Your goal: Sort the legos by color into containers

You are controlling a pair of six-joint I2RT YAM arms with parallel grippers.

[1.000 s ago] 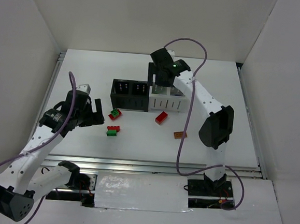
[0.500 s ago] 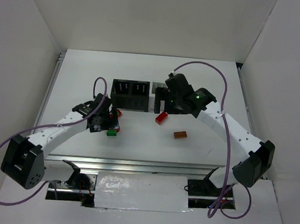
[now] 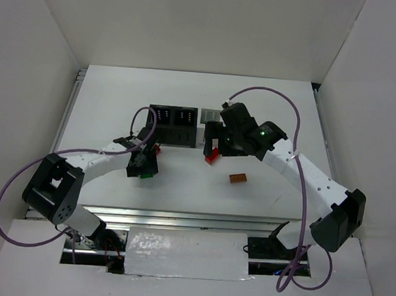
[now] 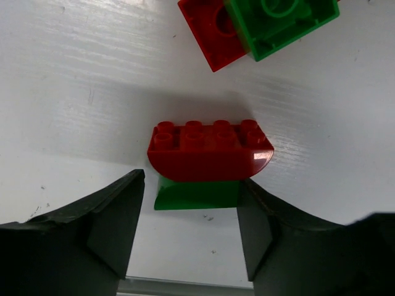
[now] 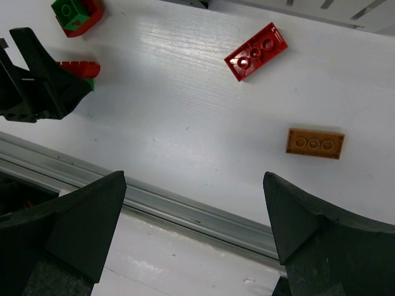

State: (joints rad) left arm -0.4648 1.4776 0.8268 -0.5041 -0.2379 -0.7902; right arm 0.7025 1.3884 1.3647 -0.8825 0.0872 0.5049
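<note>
A red round-edged lego sits on a green lego on the table. My left gripper is open and narrowed round the green one: the right finger touches it, the left finger stands a sliver off. From above, the left gripper covers most of that stack. A second red-and-green pair lies just beyond. My right gripper is wide open and empty, hovering near a flat red lego and an orange lego. The containers stand behind.
The right arm hides part of the white bins. An aluminium rail runs along the table's near edge. White walls close in the left, right and back sides. The two grippers are well apart, the right one higher.
My left arm came down to the red-on-green stack and its jaws narrowed round it. My right arm swung from over the bins to hover near the flat red lego.
</note>
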